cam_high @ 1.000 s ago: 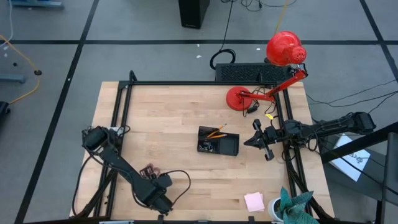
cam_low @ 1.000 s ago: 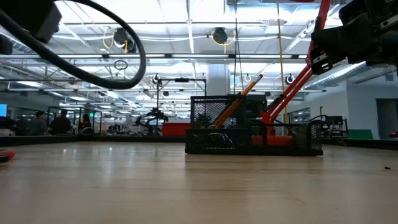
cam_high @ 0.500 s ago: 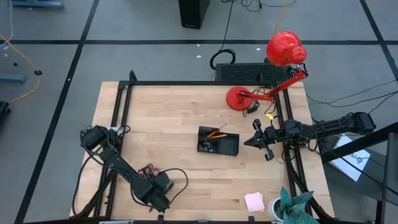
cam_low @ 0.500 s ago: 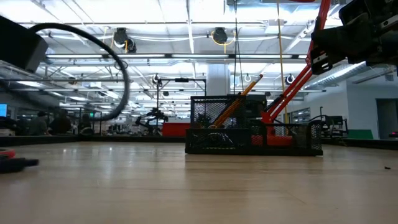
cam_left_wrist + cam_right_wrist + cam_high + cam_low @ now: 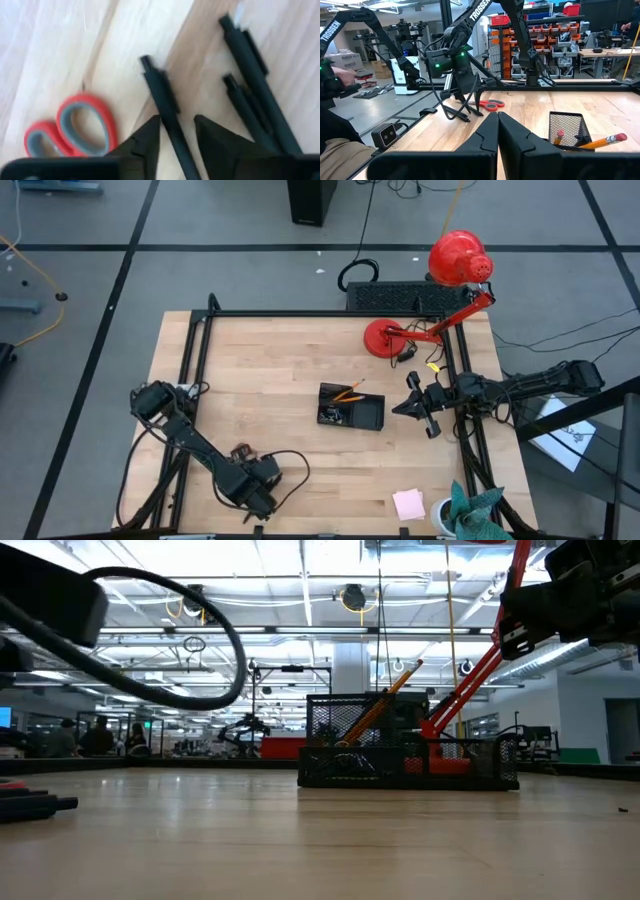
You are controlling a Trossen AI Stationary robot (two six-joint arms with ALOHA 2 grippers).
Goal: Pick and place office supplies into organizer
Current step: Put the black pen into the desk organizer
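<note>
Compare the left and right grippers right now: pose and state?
The left gripper is low over the table's front-left, fingers apart astride a black pen beside the red-handled scissors. The right gripper hangs clear of the table beside the organizer, fingers together and holding nothing. Both are dark and two-fingered.

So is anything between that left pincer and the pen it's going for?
Nothing visible: the left pincer is open, its fingers straddling a black pen on the bare wood. Scissors lie off to one side.
</note>
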